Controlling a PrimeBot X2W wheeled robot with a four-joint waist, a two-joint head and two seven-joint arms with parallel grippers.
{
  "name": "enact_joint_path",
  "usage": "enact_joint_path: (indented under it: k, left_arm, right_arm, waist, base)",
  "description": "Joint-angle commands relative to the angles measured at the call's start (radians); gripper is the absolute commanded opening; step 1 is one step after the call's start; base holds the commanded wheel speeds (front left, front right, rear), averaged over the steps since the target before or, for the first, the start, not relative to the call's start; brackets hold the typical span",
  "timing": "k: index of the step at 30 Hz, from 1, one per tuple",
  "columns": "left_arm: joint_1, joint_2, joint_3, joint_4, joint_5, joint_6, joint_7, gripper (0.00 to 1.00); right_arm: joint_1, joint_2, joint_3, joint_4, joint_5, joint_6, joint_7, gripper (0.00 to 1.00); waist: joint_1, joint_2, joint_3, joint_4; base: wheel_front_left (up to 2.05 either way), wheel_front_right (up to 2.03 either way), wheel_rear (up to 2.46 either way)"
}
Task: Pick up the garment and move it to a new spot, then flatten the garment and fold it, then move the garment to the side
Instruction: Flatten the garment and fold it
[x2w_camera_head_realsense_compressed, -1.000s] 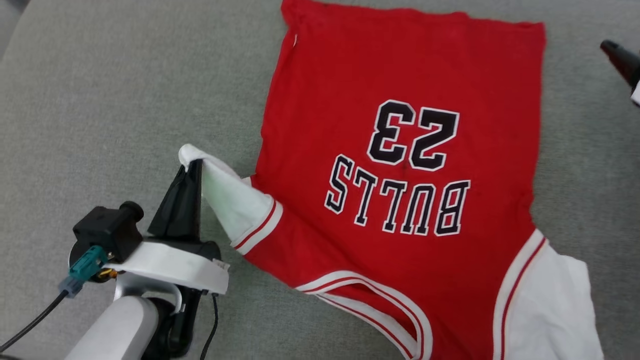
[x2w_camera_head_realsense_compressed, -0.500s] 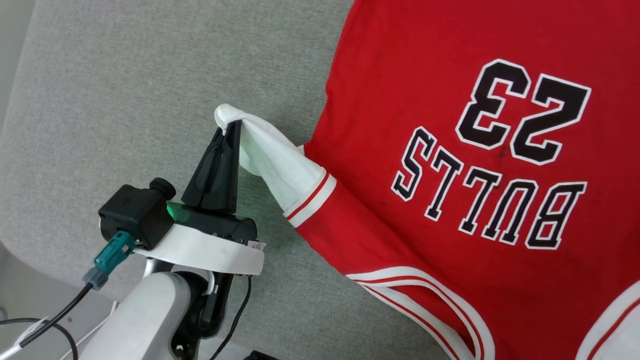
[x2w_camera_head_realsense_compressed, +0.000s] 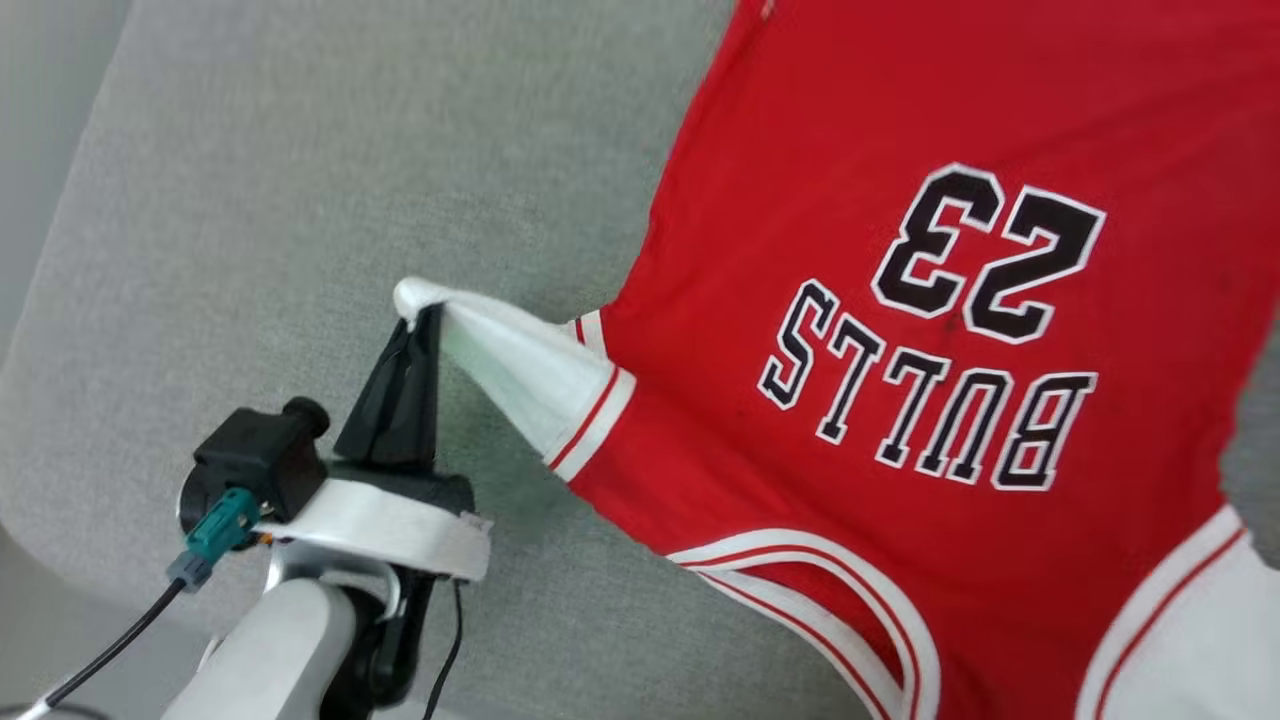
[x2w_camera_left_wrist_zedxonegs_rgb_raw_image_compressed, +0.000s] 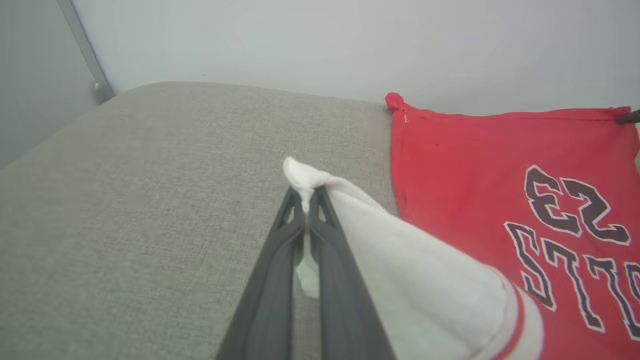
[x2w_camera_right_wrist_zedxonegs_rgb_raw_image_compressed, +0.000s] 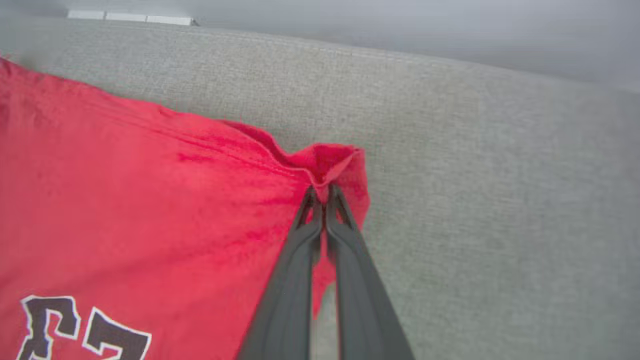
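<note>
Here, the jersey (x2w_camera_head_realsense_compressed: 850, 120) lies print-up on the grey cushion (x2w_camera_head_realsense_compressed: 300, 200), taking up the right of the head view. Its long axis runs bottom to top of that frame, leaning slightly. The collar (x2w_camera_head_realsense_compressed: 790, 545) sits at the lower edge and the body runs up past the top, so "BULLS 23" reads upside down. The white sleeve (x2w_camera_head_realsense_compressed: 530, 370) on the frame's left is drawn out toward centre left as a taut, raised cone. The left claw (x2w_camera_head_realsense_compressed: 420, 318) is pinched tight on the sleeve's tip. In the right wrist view, near centre frame, the right claw (x2w_camera_right_wrist_zedxonegs_rgb_raw_image_compressed: 321, 192) is clamped on a bunched red corner of the hem (x2w_camera_right_wrist_zedxonegs_rgb_raw_image_compressed: 345, 155).
</note>
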Motion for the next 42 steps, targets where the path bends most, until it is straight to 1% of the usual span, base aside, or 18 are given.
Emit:
enact_joint_path:
  k: [1, 3, 5, 8, 12, 15, 17, 20, 23, 26, 27, 28, 29, 32, 35, 36, 40, 42]
  left_arm:
    - [0.024, 0.009, 0.009, 0.01, -0.007, 0.006, -0.002, 0.0]
    - [0.056, 0.02, 0.022, 0.024, -0.019, 0.017, -0.001, 0.0]
    - [0.085, 0.031, 0.035, 0.031, -0.031, 0.03, 0.002, 0.0]
    - [0.14, 0.047, 0.06, 0.046, -0.053, 0.048, 0.003, 0.0]
    - [0.217, 0.071, 0.093, 0.057, -0.086, 0.076, 0.011, 0.0]
    - [0.275, 0.091, 0.116, 0.065, -0.105, 0.096, 0.016, 0.0]
    - [0.303, 0.101, 0.129, 0.061, -0.114, 0.108, 0.023, 0.0]
    - [0.345, 0.118, 0.146, 0.059, -0.132, 0.122, 0.03, 0.0]
    - [0.374, 0.125, 0.157, 0.057, -0.143, 0.13, 0.033, 0.0]
    - [0.392, 0.129, 0.159, 0.057, -0.146, 0.138, 0.041, 0.0]
    - [0.395, 0.13, 0.159, 0.056, -0.148, 0.141, 0.042, 0.0]
    - [0.394, 0.13, 0.157, 0.053, -0.149, 0.141, 0.045, 0.0]
    - [0.393, 0.131, 0.155, 0.052, -0.15, 0.14, 0.048, 0.0]
    - [0.392, 0.136, 0.154, 0.049, -0.15, 0.141, 0.052, 0.0]
    - [0.374, 0.141, 0.148, 0.045, -0.143, 0.136, 0.059, 0.0]
    - [0.374, 0.141, 0.148, 0.045, -0.143, 0.136, 0.059, 0.0]
    - [0.334, 0.144, 0.14, 0.037, -0.134, 0.127, 0.066, 0.0]
    - [0.309, 0.143, 0.13, 0.036, -0.125, 0.12, 0.069, 0.0]
  right_arm:
    - [0.046, -0.021, 0.034, -0.028, 0.015, -0.001, 0.003, 0.0]
    - [0.11, -0.039, 0.09, -0.085, 0.068, -0.001, 0.015, 0.0]
    - [0.183, -0.074, 0.139, -0.155, 0.119, -0.001, 0.026, 0.0]
    - [0.332, -0.107, 0.198, -0.26, 0.193, -0.001, 0.037, 0.0]
    - [0.557, -0.138, 0.233, -0.408, 0.269, -0.001, 0.06, 0.0]
    - [0.745, -0.135, 0.234, -0.516, 0.308, -0.001, 0.069, 0.0]
    - [0.862, -0.127, 0.216, -0.583, 0.319, -0.001, 0.074, 0.0]
    - [1.041, -0.09, 0.176, -0.671, 0.323, -0.001, 0.089, 0.0]
    - [1.195, -0.04, 0.123, -0.744, 0.303, -0.001, 0.108, 0.0]
    - [1.307, 0.035, 0.076, -0.794, 0.282, -0.001, 0.12, 0.0]
    - [1.332, 0.059, 0.061, -0.801, 0.277, -0.001, 0.118, 0.05]
    - [1.354, 0.08, 0.048, -0.806, 0.269, -0.001, 0.11, 0.75]
    - [1.367, 0.103, 0.036, -0.814, 0.265, -0.001, 0.099, 1.0]
    - [1.355, 0.146, 0.005, -0.844, 0.249, -0.001, 0.012, 1.0]
    - [1.298, 0.168, -0.021, -0.856, 0.227, -0.001, -0.151, 1.0]
    - [1.298, 0.168, -0.021, -0.856, 0.227, -0.001, -0.151, 1.0]
    - [1.19, 0.196, -0.03, -0.813, 0.223, -0.001, -0.374, 1.0]
    - [1.132, 0.199, -0.01, -0.773, 0.226, -0.001, -0.441, 1.0]
  waist:
    - [-0.0001, 0.0, -0.074, -0.052]
    - [-0.0001, 0.0, -0.121, -0.08]
    - [-0.0001, 0.0, -0.159, -0.108]
    - [-0.0001, 0.0, -0.224, -0.155]
    - [-0.0001, 0.0, -0.302, -0.215]
    - [-0.0001, 0.0, -0.356, -0.256]
    - [-0.0001, 0.0, -0.383, -0.278]
    - [-0.0001, 0.0, -0.419, -0.306]
    - [-0.0001, 0.0, -0.441, -0.329]
    - [-0.0001, 0.0, -0.453, -0.347]
    - [-0.0001, 0.0, -0.454, -0.353]
    - [-0.0001, 0.0, -0.455, -0.355]
    - [-0.0001, 0.0, -0.455, -0.357]
    - [-0.0001, 0.0, -0.45, -0.364]
    - [-0.0001, 0.0, -0.437, -0.366]
    - [-0.0001, 0.0, -0.437, -0.366]
    - [-0.0001, 0.0, -0.4, -0.36]
    - [-0.0001, 0.0, -0.379, -0.352]
  base:
    - [0.0, 0.0, 0.0]
    - [0.0, 0.0, 0.0]
    - [0.0, 0.0, 0.0]
    - [0.0, 0.0, 0.0]
    - [0.0, 0.0, 0.0]
    - [0.0, 0.0, 0.0]
    - [0.0, 0.0, 0.0]
    - [0.0, 0.0, 0.0]
    - [0.0, 0.0, 0.0]
    - [0.0, 0.0, 0.0]
    - [0.0, 0.0, 0.0]
    - [0.0, 0.0, 0.0]
    - [0.0, 0.0, 0.0]
    - [0.0, 0.0, 0.0]
    - [0.0, 0.0, 0.0]
    - [0.0, 0.0, 0.0]
    - [0.0, 0.0, 0.0]
    - [0.0, 0.0, 0.0]
